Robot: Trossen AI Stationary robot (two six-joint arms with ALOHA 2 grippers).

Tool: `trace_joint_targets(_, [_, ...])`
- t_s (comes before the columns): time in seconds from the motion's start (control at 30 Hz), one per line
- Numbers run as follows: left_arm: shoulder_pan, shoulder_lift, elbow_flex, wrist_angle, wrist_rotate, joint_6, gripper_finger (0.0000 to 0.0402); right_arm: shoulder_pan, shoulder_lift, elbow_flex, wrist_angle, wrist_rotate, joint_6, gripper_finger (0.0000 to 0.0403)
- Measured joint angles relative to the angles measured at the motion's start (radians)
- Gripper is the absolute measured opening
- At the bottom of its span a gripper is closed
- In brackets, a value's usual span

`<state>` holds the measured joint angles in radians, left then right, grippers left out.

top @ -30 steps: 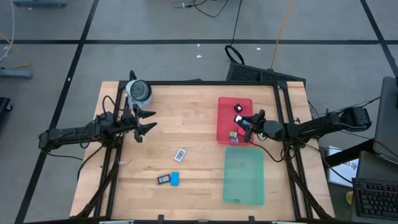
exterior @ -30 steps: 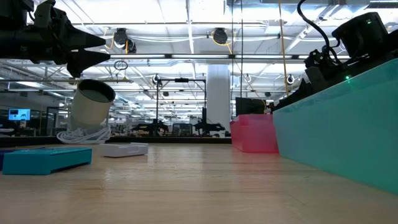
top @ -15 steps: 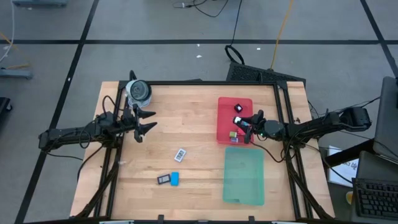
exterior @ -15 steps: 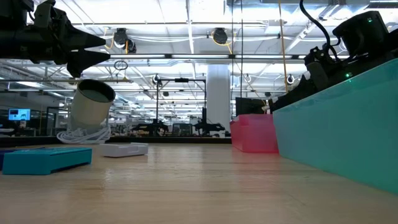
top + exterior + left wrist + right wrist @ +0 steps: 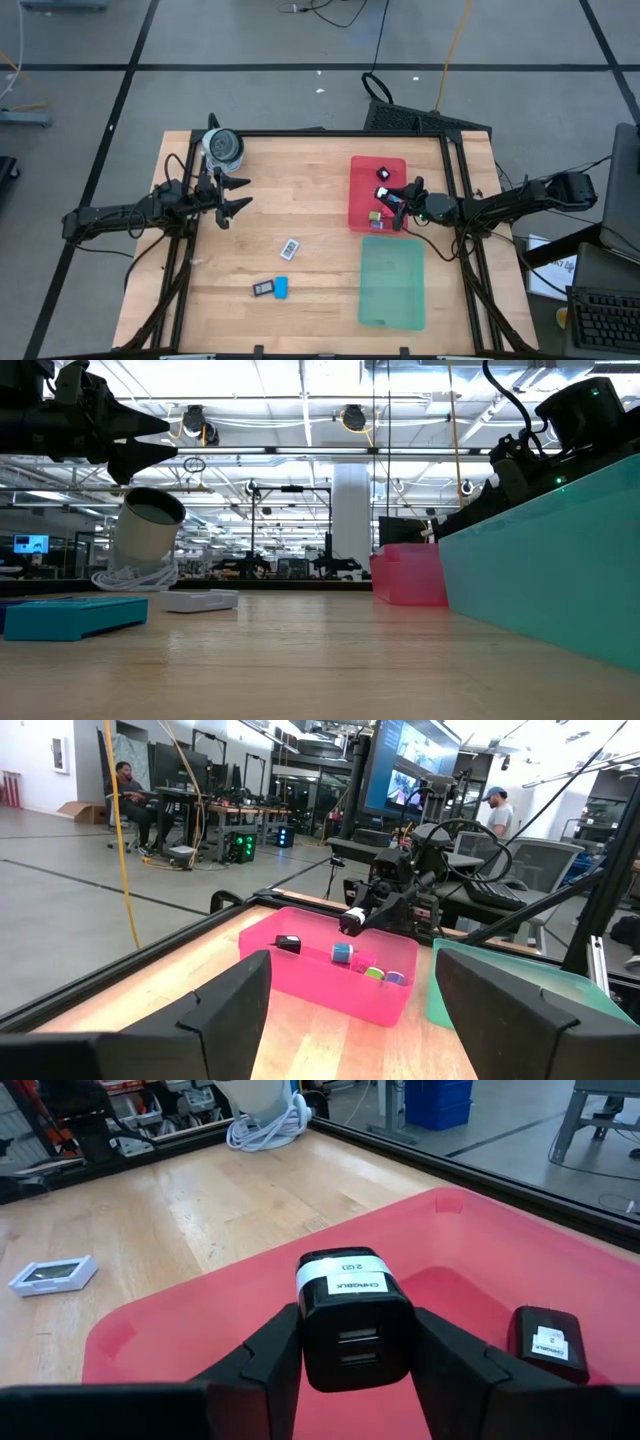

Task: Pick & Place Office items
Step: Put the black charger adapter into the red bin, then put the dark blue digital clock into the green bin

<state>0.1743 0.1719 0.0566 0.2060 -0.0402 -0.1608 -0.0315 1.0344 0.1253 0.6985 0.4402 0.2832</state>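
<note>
My right gripper point(image 5: 392, 197) hovers over the red tray point(image 5: 362, 170) and is shut on a black charger-like block with a white label point(image 5: 355, 1315). Lying in the tray are another black block point(image 5: 547, 1342) and small coloured pieces point(image 5: 375, 973). On the bare wood lie a white labelled tag point(image 5: 290, 247), a dark block point(image 5: 264, 288) and, beside it, a blue bar point(image 5: 281, 288). My left gripper point(image 5: 238, 194) is open and held above the table's left part, near the grey roll point(image 5: 222, 147), touching nothing. My right gripper pinches the black block between its two fingers point(image 5: 270, 1355), one on each side face point(image 5: 308, 1330). The labelled top end points away from the wrist. The block is lifted clear above the red tray's floor.
A green tray point(image 5: 391, 282) sits just nearer than the red one, on the table's right part. The grey roll with a white cable stands at the far left corner. Bare wood lies between the loose items and the trays. People are in the room beyond.
</note>
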Motion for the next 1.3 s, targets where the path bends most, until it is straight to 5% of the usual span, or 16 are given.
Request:
trace_joint_targets(0.37, [0.0,0.0,0.0,0.0,0.0,0.0,0.0261,0.0,0.0,0.0,0.0,-0.001,0.011,0.0185])
trace_joint_targets(0.67, [0.0,0.0,0.0,0.0,0.0,0.0,0.0248,0.0,0.0,0.0,0.09,-0.126,0.011,0.0184])
trace_joint_targets(1.13, [0.0,0.0,0.0,0.0,0.0,0.0,0.0277,0.001,0.0,0.0,0.425,-0.754,0.091,0.017])
trace_joint_targets(1.3, [0.0,0.0,0.0,0.029,-0.015,0.006,0.0285,0.031,0.0,0.0,0.481,-0.831,0.118,0.017])
